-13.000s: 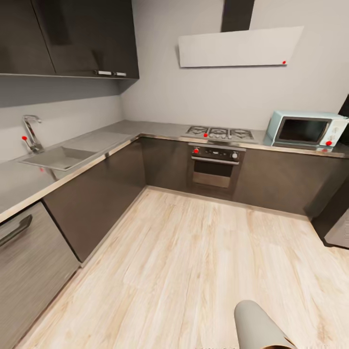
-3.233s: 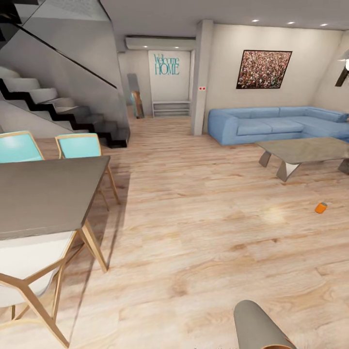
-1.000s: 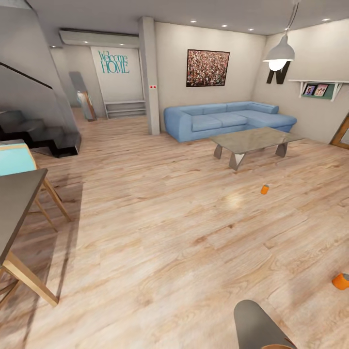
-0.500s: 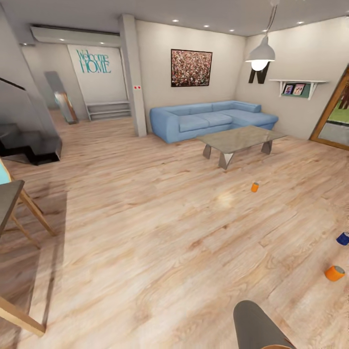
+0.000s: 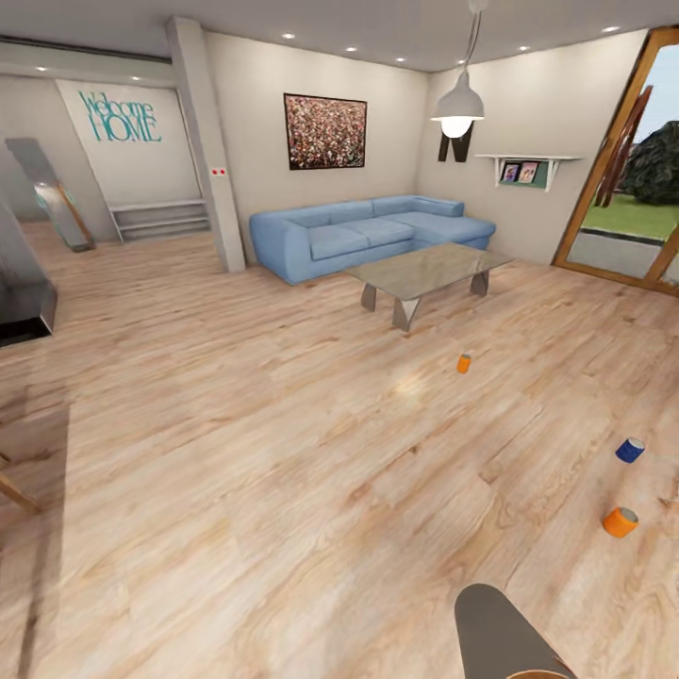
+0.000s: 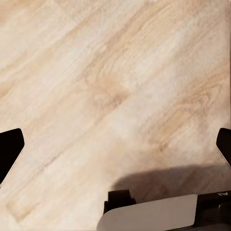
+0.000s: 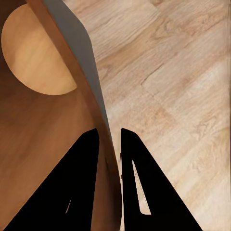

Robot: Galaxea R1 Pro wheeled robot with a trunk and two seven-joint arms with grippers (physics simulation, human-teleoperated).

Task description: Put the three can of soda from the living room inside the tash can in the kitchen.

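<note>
The right gripper point(image 7: 109, 144) pinched the trash can's point(image 7: 43, 139) wall between its nearly closed fingers point(image 7: 139, 178), one inside. The left gripper point(image 6: 115, 144) hung spread wide over the floor point(image 5: 283, 424). Two orange soda cans point(image 5: 620, 521) point(image 5: 464, 362) lay well ahead.

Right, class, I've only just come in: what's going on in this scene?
A wheeled robot is in the living room carrying the trash can: its right hand is shut on the bin's wall, one finger inside and one outside. Its left hand is open over bare wood floor. Two orange soda cans and a blue can lie on the floor, near the coffee table and blue sofa.
</note>
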